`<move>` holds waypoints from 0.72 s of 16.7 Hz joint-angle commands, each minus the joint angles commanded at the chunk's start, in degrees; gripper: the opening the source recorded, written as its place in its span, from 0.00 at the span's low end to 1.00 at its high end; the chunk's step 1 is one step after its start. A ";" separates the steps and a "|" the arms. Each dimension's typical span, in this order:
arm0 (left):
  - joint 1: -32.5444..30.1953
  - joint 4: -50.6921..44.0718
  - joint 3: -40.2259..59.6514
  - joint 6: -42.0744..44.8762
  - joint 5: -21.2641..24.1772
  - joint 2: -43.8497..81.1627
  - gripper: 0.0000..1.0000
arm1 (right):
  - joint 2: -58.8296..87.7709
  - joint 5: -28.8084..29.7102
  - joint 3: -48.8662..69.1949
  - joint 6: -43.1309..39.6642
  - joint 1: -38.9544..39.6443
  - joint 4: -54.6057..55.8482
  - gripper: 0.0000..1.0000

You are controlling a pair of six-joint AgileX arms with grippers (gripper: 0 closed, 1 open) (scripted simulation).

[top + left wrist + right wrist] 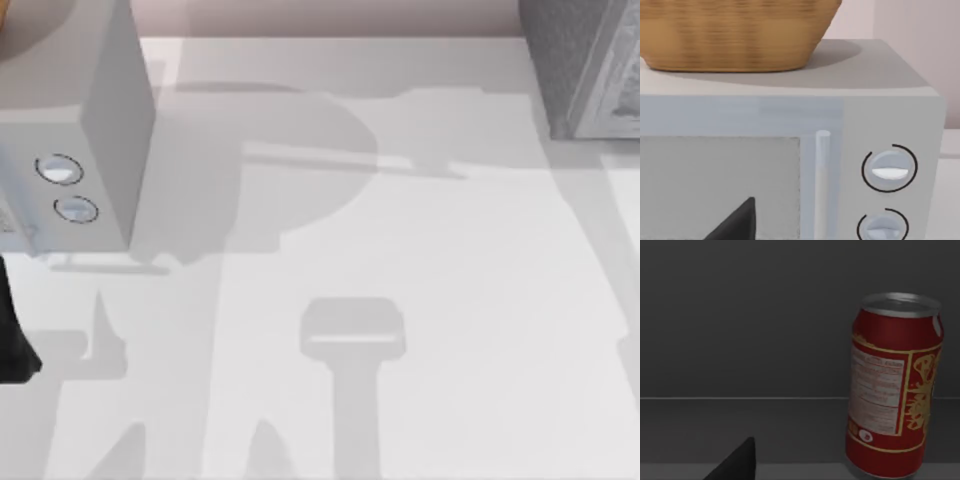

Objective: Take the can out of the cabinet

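The can (895, 385) is red with gold print and a silver top. It stands upright on the dark floor of the cabinet's inside (740, 330), as seen in the right wrist view. A dark part of my right gripper (735, 465) shows low in that view, short of the can and off to its side, not touching it. In the top view the grey cabinet (585, 70) stands at the table's far right corner. My left arm (12, 335) is at the table's left edge, and a dark part of my left gripper (737, 222) faces the microwave door.
A grey microwave (90, 130) with two round dials stands at the far left, its door handle (822, 175) upright beside the window. A woven basket (735, 35) sits on top of it. The white table (420, 280) stretches between microwave and cabinet.
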 joint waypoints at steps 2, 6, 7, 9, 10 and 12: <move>0.00 0.00 0.00 0.00 0.00 0.00 1.00 | 0.66 -0.03 0.88 0.01 -0.12 -0.02 1.00; 0.00 0.00 0.00 0.00 0.00 0.00 1.00 | 6.00 -0.51 6.99 0.00 -0.80 -0.58 1.00; 0.00 0.00 0.00 0.00 0.00 0.00 1.00 | 7.69 -0.68 8.87 0.00 -1.00 -0.78 1.00; 0.00 0.00 0.00 0.00 0.00 0.00 1.00 | 10.85 -1.01 12.39 0.00 -1.36 -1.14 1.00; 0.00 0.00 0.00 0.00 0.00 0.00 1.00 | 12.15 -1.14 13.84 0.00 -1.52 -1.29 1.00; 0.00 0.00 0.00 0.00 0.00 0.00 1.00 | 13.74 -1.30 15.62 -0.01 -1.71 -1.48 1.00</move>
